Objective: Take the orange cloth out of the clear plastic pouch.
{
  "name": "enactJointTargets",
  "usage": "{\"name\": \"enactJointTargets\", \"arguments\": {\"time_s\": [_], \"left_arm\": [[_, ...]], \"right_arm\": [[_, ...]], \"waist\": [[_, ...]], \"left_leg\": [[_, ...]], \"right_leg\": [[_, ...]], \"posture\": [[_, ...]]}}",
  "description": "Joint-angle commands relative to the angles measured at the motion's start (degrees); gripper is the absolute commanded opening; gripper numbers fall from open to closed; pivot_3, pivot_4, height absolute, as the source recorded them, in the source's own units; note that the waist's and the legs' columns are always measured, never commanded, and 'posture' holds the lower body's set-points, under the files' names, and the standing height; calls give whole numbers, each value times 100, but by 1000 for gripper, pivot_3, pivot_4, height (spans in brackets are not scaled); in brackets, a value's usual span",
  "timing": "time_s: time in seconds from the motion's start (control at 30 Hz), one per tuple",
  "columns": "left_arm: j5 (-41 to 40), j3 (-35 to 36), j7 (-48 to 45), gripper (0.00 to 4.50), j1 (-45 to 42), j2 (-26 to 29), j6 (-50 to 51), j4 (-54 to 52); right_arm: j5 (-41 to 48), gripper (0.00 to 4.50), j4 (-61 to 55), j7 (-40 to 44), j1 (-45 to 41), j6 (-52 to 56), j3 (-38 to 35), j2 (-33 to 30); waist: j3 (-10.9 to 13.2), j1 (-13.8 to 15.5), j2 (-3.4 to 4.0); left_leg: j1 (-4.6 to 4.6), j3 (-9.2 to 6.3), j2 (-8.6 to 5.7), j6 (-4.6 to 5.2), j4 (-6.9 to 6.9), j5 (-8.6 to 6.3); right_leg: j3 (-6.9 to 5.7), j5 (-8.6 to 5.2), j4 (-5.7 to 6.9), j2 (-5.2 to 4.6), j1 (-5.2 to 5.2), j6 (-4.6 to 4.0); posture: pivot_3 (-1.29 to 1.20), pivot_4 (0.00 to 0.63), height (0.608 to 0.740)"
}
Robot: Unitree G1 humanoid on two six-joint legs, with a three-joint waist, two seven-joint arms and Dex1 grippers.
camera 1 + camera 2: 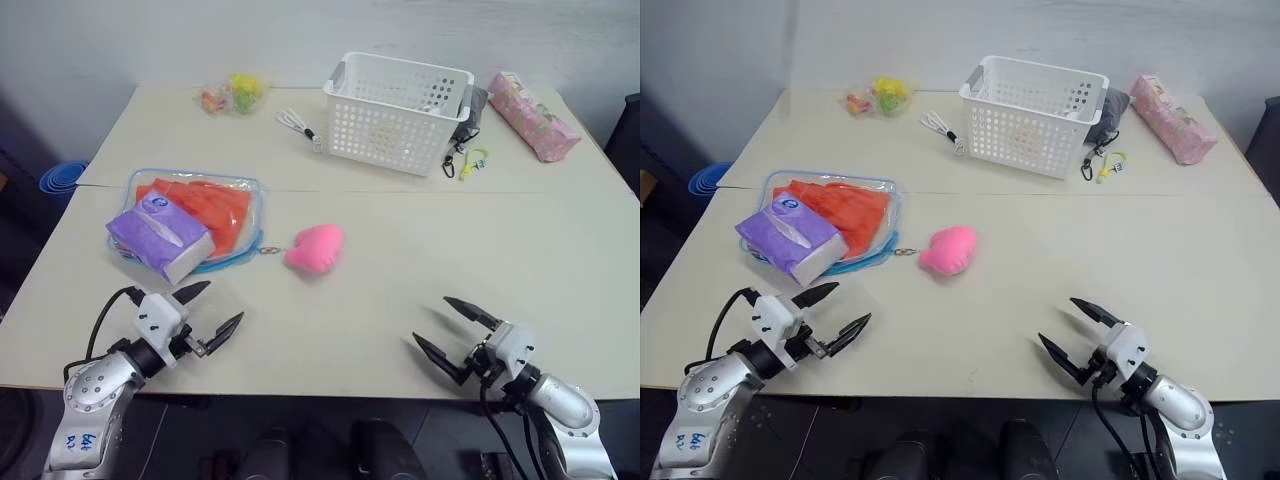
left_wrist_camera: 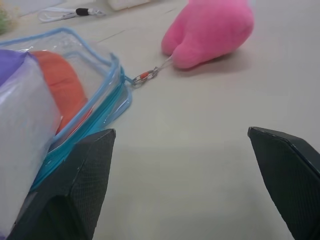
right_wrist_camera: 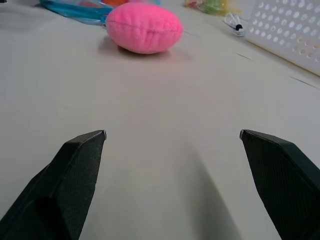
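Atop pouch (image 1: 243, 196): purple tissue pack (image 1: 160, 236)

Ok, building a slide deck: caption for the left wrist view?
Open left gripper faces the clear plastic pouch holding the orange cloth, pink plush chained alongside.

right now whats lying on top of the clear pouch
A purple tissue pack lies on the pouch's near corner. The orange cloth shows inside through the plastic; the part of it under the pack is covered, so I cannot see that.
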Motion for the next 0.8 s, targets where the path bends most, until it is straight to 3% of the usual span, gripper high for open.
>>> {"name": "enactJointTargets", "arguments": {"time_s": [0.03,0.13,0.3,0.47,0.6,0.73,0.8], "left_arm": [[-359,290,-211,4454,111,131,59,-196],[-455,548,-122,4454,148,113,50,-132],[-792,1385,585,4454,786,-397,245,-340],[-1967,2355,1457,4454,1318,-751,1421,-505],[-2344,2540,1723,4454,1125,-654,1858,-600],[-2056,2458,2081,4454,411,-226,2098,-370],[-2508,2446,2531,4454,-189,-15,2803,-266]], "right_arm": [[146,4500,-91,162,-113,-3,40,-87],[219,4500,-184,289,-299,97,126,-86],[408,4500,-726,309,-643,239,381,68],[717,4500,-1155,400,-845,197,600,287],[933,4500,-1256,396,-826,450,589,261],[755,4500,-1243,342,-801,428,555,184],[706,4500,-1228,306,-761,437,528,156]], "waist": [[0,3,0],[0,-9,-1],[1,-41,-1],[4,0,-13],[6,79,-24],[5,122,-25],[4,120,-25]], "left_leg": [[0,0,0,0,0,0],[0,1,0,-1,2,1],[0,1,3,-2,2,1],[-2,-3,3,0,3,0],[-2,-12,2,11,16,-6],[-4,-12,0,25,22,-14],[-3,-11,0,21,22,-12]], "right_leg": [[0,0,-1,0,0,0],[1,0,0,0,0,0],[1,0,1,2,-2,0],[-3,0,0,2,-1,1],[-6,0,-1,-1,10,0],[-6,-1,0,0,9,-1],[-6,-1,3,1,8,-2]], "posture": [[0,150,740],[0,150,740],[0,150,740],[0,150,740],[0,150,740],[0,150,740],[0,150,740]]}}
